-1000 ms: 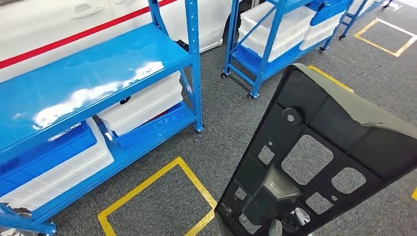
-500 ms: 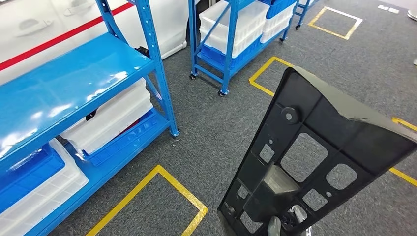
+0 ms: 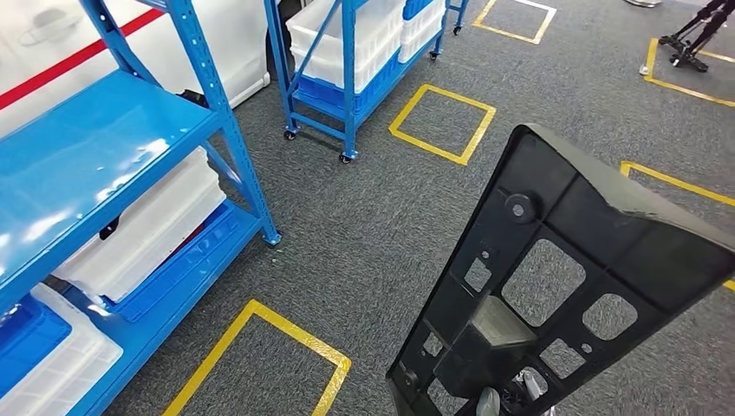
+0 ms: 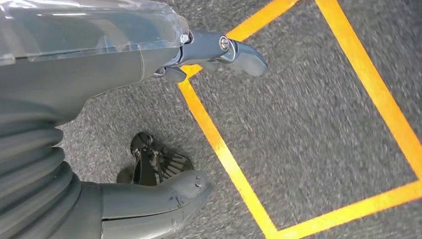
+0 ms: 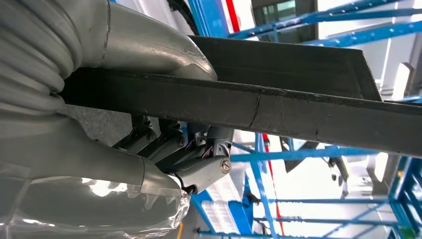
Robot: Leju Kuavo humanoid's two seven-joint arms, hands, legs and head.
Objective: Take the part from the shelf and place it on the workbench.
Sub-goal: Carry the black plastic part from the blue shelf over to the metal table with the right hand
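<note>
Between the earlier head pictures and now our whole view has swung: the blue shelf (image 3: 130, 165) has slid toward the left edge, the wheeled rack of white bins (image 3: 355, 52) has drifted left and up, and more of the yellow floor squares (image 3: 442, 121) has come into sight. We read that as our camera turning with the body, not as the things moving. The part keeps the same place before us.

Our right robot hand (image 5: 149, 149) is clamped on the part (image 5: 298, 117): in the right wrist view the thumb lies over one face of the black panel's edge and the darker fingers (image 5: 199, 149) curl beneath the other. In the head view the part (image 3: 563, 286) stands tilted in the lower right, a black plastic panel with cut-out windows, clear of the shelf and above the carpet.

Our left robot hand (image 4: 164, 124) holds nothing; in the left wrist view its thumb and fingers are apart over grey carpet and yellow tape (image 4: 224, 154).

We judge the pick from the shelf done and the carry under way, turning off toward the bench, which we cannot yet see. The grip itself we learn from the wrist view; the head view hides it behind the panel.
</note>
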